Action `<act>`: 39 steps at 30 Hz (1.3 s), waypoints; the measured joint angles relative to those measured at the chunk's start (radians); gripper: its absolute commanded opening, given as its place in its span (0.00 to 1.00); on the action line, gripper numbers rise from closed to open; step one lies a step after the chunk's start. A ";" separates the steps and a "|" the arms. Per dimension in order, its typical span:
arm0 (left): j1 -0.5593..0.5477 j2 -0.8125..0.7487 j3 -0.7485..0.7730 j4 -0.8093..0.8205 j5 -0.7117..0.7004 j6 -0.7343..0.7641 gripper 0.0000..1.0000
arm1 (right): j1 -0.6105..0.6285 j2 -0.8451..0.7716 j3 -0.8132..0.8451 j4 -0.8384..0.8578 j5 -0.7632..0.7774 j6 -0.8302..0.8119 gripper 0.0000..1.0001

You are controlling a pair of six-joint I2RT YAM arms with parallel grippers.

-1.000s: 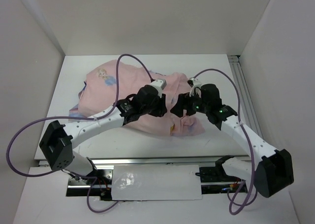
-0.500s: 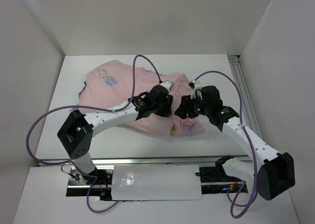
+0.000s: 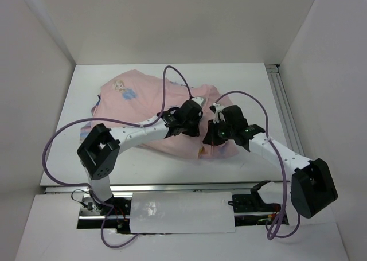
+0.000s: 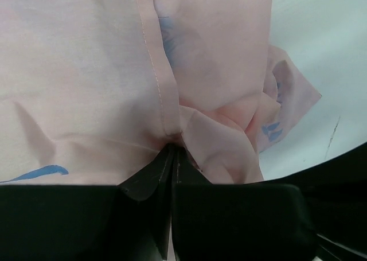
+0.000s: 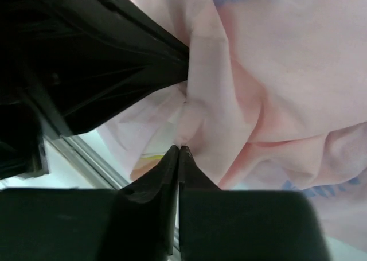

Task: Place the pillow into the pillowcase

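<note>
While it is lying pink side up on the white table (image 3: 252, 83), the pillowcase (image 3: 143, 92) is mounding left of centre; the filling, possibly the pillow, is hidden. At its near right corner, the left gripper (image 4: 172, 151) is pinching the stitched hem, jaws closed, and the right gripper (image 5: 179, 150) is likewise clamping a neighbouring fold.
</note>
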State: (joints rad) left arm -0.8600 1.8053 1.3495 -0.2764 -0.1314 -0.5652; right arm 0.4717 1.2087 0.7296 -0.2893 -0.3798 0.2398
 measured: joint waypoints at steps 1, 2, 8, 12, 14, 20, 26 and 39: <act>0.000 0.000 0.000 0.000 -0.001 -0.004 0.12 | 0.002 0.008 0.000 0.001 0.002 0.005 0.00; 0.000 0.000 0.000 0.000 -0.002 -0.011 0.12 | 0.004 0.016 0.004 -0.003 0.003 0.007 0.00; -0.002 0.043 0.016 0.007 -0.027 -0.041 0.02 | 0.012 -0.034 0.066 -0.092 0.000 0.006 0.00; -0.001 0.127 0.062 0.008 -0.082 -0.068 0.00 | 0.013 -0.193 0.079 -0.154 -0.064 0.019 0.00; 0.011 0.159 0.081 0.014 -0.088 -0.087 0.00 | 0.013 -0.262 0.082 -0.170 -0.093 0.028 0.00; 0.035 0.190 0.109 0.022 -0.079 -0.149 0.00 | 0.007 -0.278 0.106 -0.177 -0.154 0.045 0.00; 0.039 0.174 0.096 0.030 -0.080 -0.174 0.00 | 0.006 -0.252 0.142 -0.203 -0.110 0.053 0.00; 0.042 -0.201 -0.069 0.049 -0.090 -0.111 0.00 | 0.008 -0.174 0.162 -0.284 0.127 0.048 0.66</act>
State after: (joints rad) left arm -0.8177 1.6039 1.2800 -0.2272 -0.2218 -0.6765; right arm 0.4797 1.0344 0.8913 -0.5732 -0.2523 0.2874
